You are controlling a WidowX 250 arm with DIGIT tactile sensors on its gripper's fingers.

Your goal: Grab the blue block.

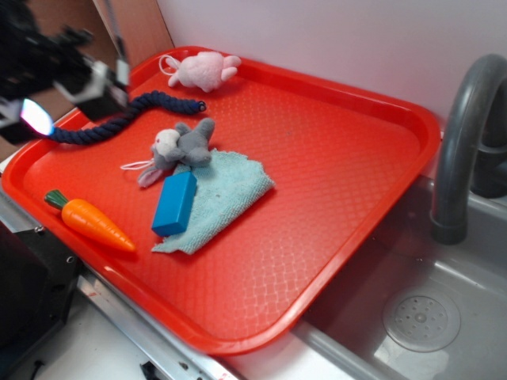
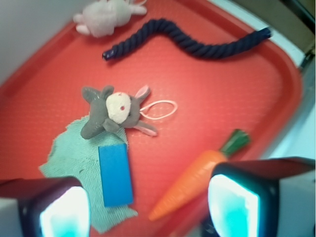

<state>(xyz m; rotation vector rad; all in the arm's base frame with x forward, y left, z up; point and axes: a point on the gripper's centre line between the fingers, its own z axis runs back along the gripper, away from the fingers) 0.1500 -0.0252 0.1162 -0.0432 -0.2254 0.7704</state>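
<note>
The blue block [image 1: 175,203] lies on the pale turquoise cloth [image 1: 222,198] on the red tray [image 1: 317,182], just below the grey stuffed bunny [image 1: 181,147]. In the wrist view the blue block [image 2: 115,175] lies lengthwise between and ahead of my fingers, nearer the left one. My gripper [image 2: 148,217] is open and empty, held well above the tray. In the exterior view the gripper [image 1: 36,119] shows blurred at the far left over the tray's edge, far from the block.
An orange toy carrot [image 1: 87,222] lies at the tray's near left, and in the wrist view the carrot [image 2: 197,177] is right of the block. A navy rope [image 1: 119,119] and a pink plush [image 1: 202,70] lie at the back. A grey faucet [image 1: 463,134] and a sink [image 1: 420,317] stand to the right.
</note>
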